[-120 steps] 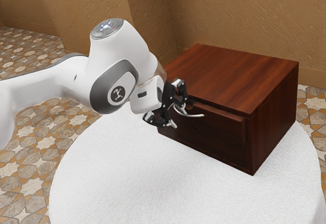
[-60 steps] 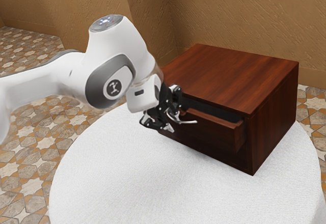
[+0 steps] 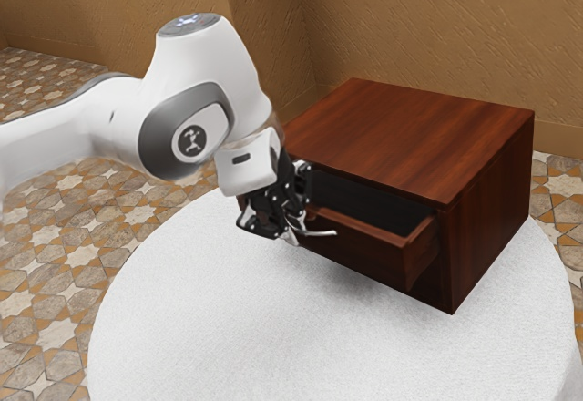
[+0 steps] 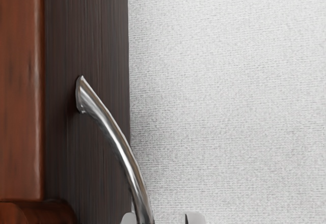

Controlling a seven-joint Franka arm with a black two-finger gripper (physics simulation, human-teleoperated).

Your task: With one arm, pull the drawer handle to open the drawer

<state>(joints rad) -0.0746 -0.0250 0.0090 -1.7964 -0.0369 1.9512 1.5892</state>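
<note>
One drawer sticks part way out of the dark wooden box — you can see a black gap behind its front, under the box's top. The box sits on a round white table, toward the exterior view's right. On the drawer's front is a thin silver handle. It is long and curved, and it lies sideways along the front (flat, not up and down).

The black gripper is right at the handle, around the middle of its curve. In the wrist view the handle bends away from the drawer front and runs right up to the gripper. I cannot tell if the gripper is squeezing the handle or is only hooked on it.

I think the job is about half done, and the drawer looks like it has more room to come out. It slides straight out of the box, toward the exterior view's lower left — and that way goes across the handle, not along it. So the next pull should go straight that way. If the gripper pulls a bit sideways, it may slip along the handle and off its end.
</note>
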